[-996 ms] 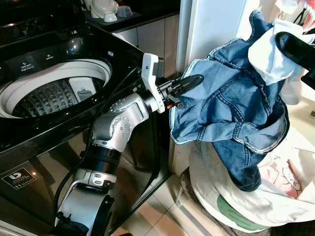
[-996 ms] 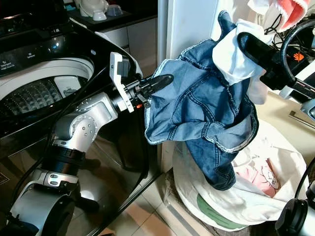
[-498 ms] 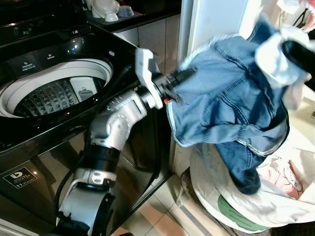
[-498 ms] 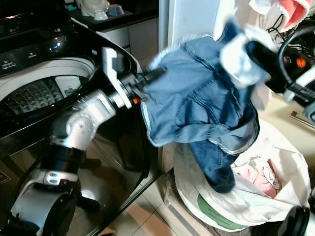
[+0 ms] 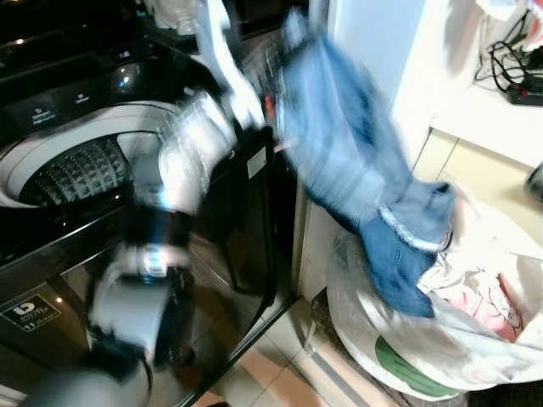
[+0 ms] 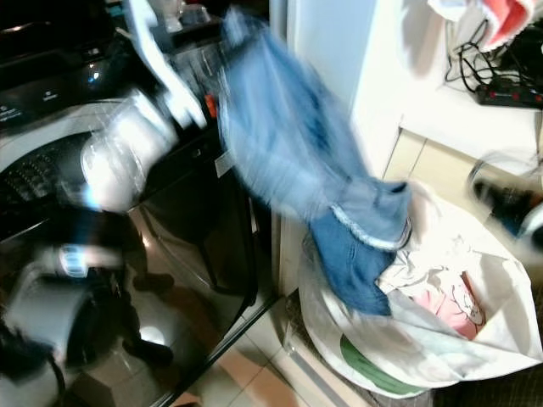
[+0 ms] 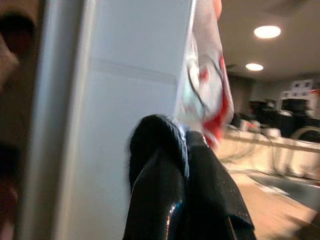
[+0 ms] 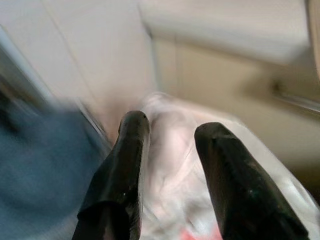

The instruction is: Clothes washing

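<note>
Standing at the left is one black top-loading washing machine (image 5: 76,212), its round drum open. Beside the washing machine, one white laundry bag (image 5: 407,339) sits on a dark brown surface with pale and pink clothes inside. One blue denim garment (image 5: 348,161) stretches from above the washing machine's corner down to the bag's rim; it looks blurred. The left gripper (image 7: 172,150), fingers pressed together, seems to hold its upper end. The right gripper (image 8: 170,135) hovers spread apart over the bag, empty.
</note>
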Controlling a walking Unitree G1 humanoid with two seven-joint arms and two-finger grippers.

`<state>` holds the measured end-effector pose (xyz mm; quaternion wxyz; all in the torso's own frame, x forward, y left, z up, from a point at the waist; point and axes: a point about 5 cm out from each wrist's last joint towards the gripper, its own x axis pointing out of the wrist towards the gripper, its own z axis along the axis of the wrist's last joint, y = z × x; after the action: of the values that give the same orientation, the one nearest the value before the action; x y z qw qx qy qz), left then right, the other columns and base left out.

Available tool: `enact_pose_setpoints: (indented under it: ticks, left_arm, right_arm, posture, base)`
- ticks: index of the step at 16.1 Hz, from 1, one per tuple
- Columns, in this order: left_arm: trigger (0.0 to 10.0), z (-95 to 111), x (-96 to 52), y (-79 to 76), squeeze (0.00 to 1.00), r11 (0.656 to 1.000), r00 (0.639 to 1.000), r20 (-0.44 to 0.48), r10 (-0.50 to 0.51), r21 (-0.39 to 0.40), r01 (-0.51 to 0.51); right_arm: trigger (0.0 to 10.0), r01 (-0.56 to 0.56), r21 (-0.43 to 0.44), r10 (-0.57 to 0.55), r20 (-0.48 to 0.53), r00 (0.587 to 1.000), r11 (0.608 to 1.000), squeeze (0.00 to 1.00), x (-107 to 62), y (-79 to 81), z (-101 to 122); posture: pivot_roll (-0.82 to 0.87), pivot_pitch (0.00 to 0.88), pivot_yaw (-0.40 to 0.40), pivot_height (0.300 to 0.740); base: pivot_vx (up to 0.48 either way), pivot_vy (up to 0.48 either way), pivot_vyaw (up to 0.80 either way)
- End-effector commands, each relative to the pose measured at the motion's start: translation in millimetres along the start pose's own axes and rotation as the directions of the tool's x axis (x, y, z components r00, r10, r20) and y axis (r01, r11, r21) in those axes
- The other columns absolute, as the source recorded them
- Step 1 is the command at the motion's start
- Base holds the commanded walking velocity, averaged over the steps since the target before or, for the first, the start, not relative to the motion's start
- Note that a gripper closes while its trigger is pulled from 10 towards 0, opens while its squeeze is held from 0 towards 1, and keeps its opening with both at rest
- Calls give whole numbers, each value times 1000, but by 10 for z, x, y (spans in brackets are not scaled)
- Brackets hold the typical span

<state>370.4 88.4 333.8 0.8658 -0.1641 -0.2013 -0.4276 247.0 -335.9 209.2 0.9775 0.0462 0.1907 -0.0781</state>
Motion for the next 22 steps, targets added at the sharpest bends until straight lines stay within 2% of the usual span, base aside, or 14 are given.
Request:
enact_pose_setpoints:
  ticks: [1, 2, 3, 4, 6, 7, 10, 11, 14, 15, 17, 19, 20, 22]
  left_arm:
    - [0, 266, 44, 171, 0, 982, 993, 42, 113, 149, -118]
    - [0, 664, 80, 364, 0, 815, 965, 53, 256, 525, -245]
    - [0, 957, 68, 440, 0, 670, 942, 107, 319, 678, -304]
    - [0, 1273, 57, 456, 0, 559, 915, 193, 354, 741, -373]
    - [0, 2109, 17, 256, 0, 93, 833, 438, 337, 865, -493]
    - [0, 2305, -4, 185, 0, -84, 804, 504, 316, 859, -505]
    - [0, 2380, -12, 192, 0, -300, 793, 529, 302, 843, -447]
    - [0, 2314, -8, 246, 0, -301, 805, 499, 322, 860, -412]
    - [0, 1121, -124, 810, 0, 86, 799, -23, 601, 996, -36]
    - [10000, 909, -202, 892, 0, 154, 764, -99, 637, 988, -1]
    - [10000, 404, -540, 1113, 0, 306, 594, -298, 747, 948, 90]
    - [10000, 315, -714, 1189, 0, 371, 479, -401, 781, 915, 161]
    - [10000, 314, -806, 1221, 1000, 433, 411, -461, 786, 886, 165]
    - [10000, 339, -874, 1239, 1000, 463, 348, -511, 786, 859, 218]
  right_arm:
    - [10000, 37, -100, -40, -29, 999, 994, 0, 22, 8, -55]
    - [10000, 1, -124, -8, -53, 999, 992, 0, 54, 108, -128]
    - [10000, -31, -124, 24, -51, 998, 992, 0, 67, 182, -142]
    - [10000, -60, -128, 54, -44, 998, 990, 0, 73, 242, -138]
    - [10000, -70, -132, 67, -30, 997, 989, 0, 85, 292, -134]
    - [10000, -69, -137, 66, -25, 997, 988, 0, 92, 296, -141]
    - [10000, -73, -145, 73, -12, 997, 987, 0, 113, 336, -159]
    - [10000, -79, -148, 79, -8, 997, 986, 0, 117, 366, -165]
    - [10000, -287, -175, 294, 17, 956, 942, 0, 104, 798, -177]
    - [10000, -328, -185, 335, 10, 942, 926, 0, 97, 887, -192]
    - [10000, -480, -232, 487, -33, 873, 846, 0, 22, 1228, -257]
    - [10000, -551, -250, 552, -72, 831, 796, 0, -34, 1338, -300]
    - [10000, -580, -259, 576, -97, 812, 773, 0, -59, 1362, -332]
    - [10000, -580, -259, 575, -103, 811, 772, 0, -58, 1351, -348]
  posture:
    - [-99, 0, 66, 740]
    - [-92, 0, 68, 740]
    - [-91, 0, 69, 740]
    - [-90, 0, 71, 740]
    - [-81, 0, 73, 740]
    - [-78, 0, 75, 740]
    - [-74, 0, 79, 740]
    - [-72, 0, 80, 740]
    - [-72, 0, 81, 740]
    - [-72, 0, 81, 740]
    - [-88, 0, 86, 740]
    - [-88, 0, 82, 740]
    - [-85, 0, 79, 740]
    - [-83, 0, 77, 740]
  base:
    - [0, 0, 0]
    - [0, 0, 0]
    - [0, 0, 0]
    - [0, 0, 0]
    - [0, 0, 0]
    - [0, 0, 0]
    - [0, 0, 0]
    - [0, 0, 0]
    - [0, 0, 0]
    - [0, 0, 0]
    - [0, 0, 0]
    - [0, 0, 0]
    - [0, 0, 0]
    - [0, 0, 0]
